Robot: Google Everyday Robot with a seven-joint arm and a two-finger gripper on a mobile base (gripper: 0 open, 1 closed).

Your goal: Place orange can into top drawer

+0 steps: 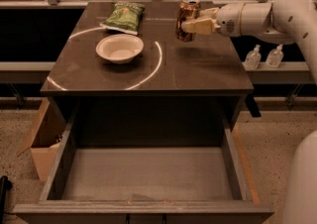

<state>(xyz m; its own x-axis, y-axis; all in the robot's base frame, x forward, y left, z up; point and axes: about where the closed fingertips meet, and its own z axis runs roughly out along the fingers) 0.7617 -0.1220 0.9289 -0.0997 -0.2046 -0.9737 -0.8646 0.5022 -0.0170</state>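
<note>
The orange can is coppery with a silver top and is held upright just above the back right of the dark cabinet top. My gripper reaches in from the right and is shut on the can, one pale finger lying across its front. The can looks lifted slightly off the surface. The top drawer is pulled fully open below the cabinet front, with a flat grey bottom and nothing in it.
A white bowl sits left of centre on the cabinet top. A green chip bag lies behind it. A cardboard box stands on the floor at the left. Two clear bottles stand on a shelf at the right.
</note>
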